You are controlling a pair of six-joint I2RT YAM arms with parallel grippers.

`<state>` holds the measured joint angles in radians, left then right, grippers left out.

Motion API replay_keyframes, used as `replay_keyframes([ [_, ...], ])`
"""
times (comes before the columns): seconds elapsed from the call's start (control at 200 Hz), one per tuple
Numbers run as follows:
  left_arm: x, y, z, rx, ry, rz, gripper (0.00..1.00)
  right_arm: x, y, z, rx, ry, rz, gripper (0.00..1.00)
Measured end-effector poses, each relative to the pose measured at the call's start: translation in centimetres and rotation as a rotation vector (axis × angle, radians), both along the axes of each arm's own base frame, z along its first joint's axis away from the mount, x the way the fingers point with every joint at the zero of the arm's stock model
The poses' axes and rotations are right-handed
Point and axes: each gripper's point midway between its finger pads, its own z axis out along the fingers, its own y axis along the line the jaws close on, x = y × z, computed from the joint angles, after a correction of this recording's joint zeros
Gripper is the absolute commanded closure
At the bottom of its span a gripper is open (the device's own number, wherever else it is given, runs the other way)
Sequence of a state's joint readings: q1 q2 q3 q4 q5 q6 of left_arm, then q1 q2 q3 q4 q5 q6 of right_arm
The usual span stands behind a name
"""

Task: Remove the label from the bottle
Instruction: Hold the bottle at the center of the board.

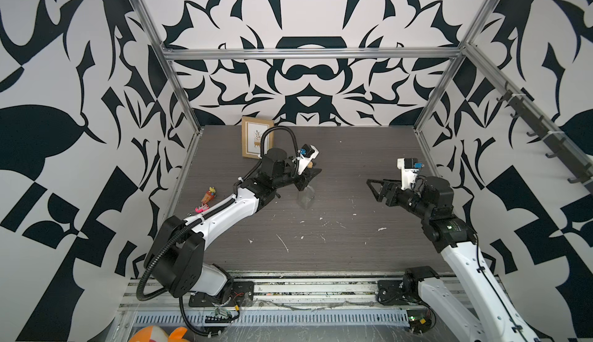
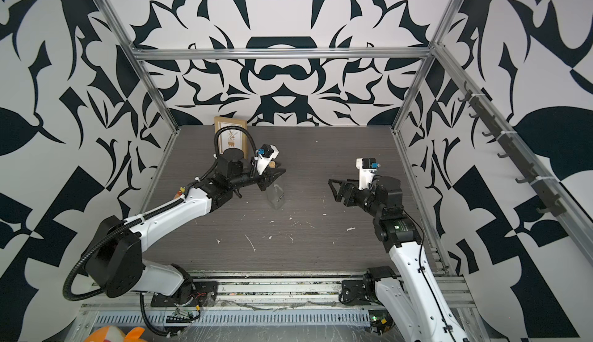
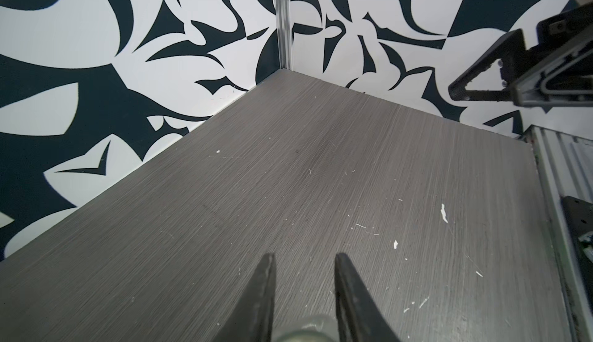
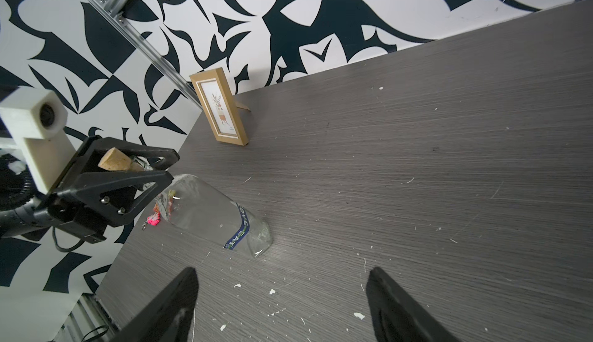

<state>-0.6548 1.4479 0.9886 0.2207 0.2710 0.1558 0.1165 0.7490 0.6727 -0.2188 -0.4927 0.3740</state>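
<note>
The bottle (image 4: 205,209), dark label (image 4: 239,228) near its base, stands mid-left on the scrap-strewn grey table (image 1: 353,151) inside patterned walls (image 1: 308,84). The left gripper (image 4: 168,166) clamps its neck; the right gripper (image 1: 373,189) hangs spread wide.

On the bottle (image 4: 202,207), the label (image 4: 240,228) is a dark blue strip with pale capitals, partly legible: "OVE", then "EAT" or "SAT", uncertain. Caption inside picture frame (image 4: 219,106): too small to read.
</note>
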Motion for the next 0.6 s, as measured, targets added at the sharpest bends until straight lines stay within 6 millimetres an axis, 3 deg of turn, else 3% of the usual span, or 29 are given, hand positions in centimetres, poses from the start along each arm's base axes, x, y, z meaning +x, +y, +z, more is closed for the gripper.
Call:
replay_keyframes([
  [0.065, 0.3, 0.0, 0.0, 0.014, 0.002, 0.035, 0.92, -0.3, 0.7, -0.2, -0.028, -0.021, 0.039, 0.03],
  [0.255, 2.1, 0.9, -0.2, 0.023, 0.038, 0.160, 1.00, -1.6, 4.7, -2.2, -0.174, -0.085, 0.243, 0.02],
  [0.425, 2.7, 1.4, -0.2, -0.001, 0.042, 0.217, 1.00, -2.8, 9.2, -5.7, -0.323, -0.106, 0.446, 0.02],
  [0.6, 3.0, 1.5, -0.3, -0.022, 0.051, 0.241, 1.00, -3.4, 12.2, -9.3, -0.426, -0.135, 0.576, 0.02],
])
